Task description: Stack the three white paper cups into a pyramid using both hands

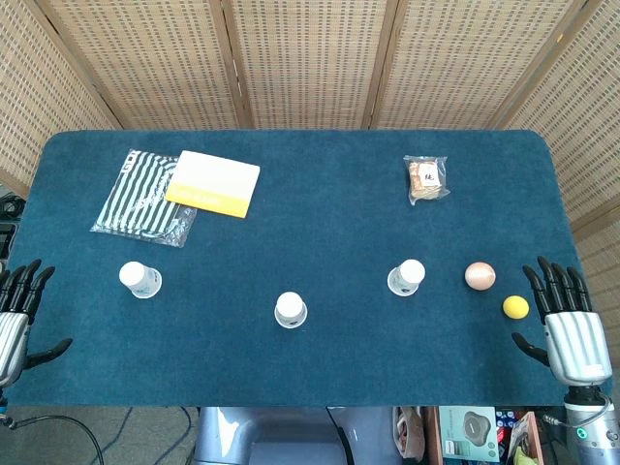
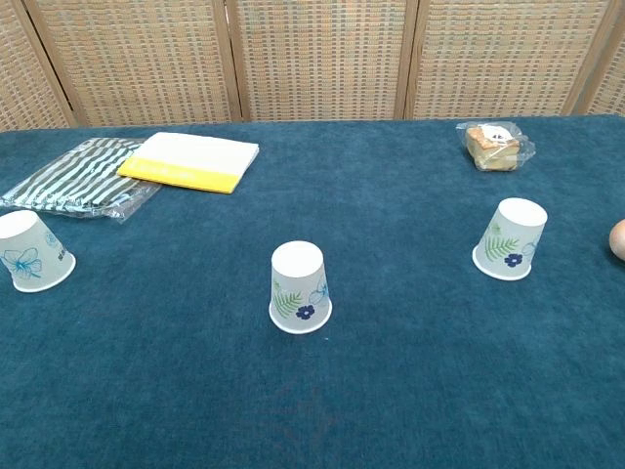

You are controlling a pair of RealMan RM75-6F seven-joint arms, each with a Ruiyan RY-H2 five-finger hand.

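Only the head view shows my left hand [image 1: 19, 315] and right hand [image 1: 567, 320], fingers apart, empty, at the desk's [image 1: 320, 223] side edges; a yellow ball [image 1: 515, 307] lies beside the right

Striped bag [image 1: 143, 195] under yellow-edged pad [image 1: 213, 183] — far left; snack packet [image 1: 426, 178], pinkish ball [image 1: 480, 276], yellow ball [image 1: 515, 307] — right.

Three paper cups: left cup [image 1: 140, 280], middle cup [image 1: 290, 310], right cup [image 1: 406, 277]. Two balls: pink ball [image 1: 480, 276], yellow ball [image 1: 515, 307]. One snack bag [image 1: 426, 178], one striped packet [image 1: 142, 194], one yellow-edged pad [image 1: 213, 183].
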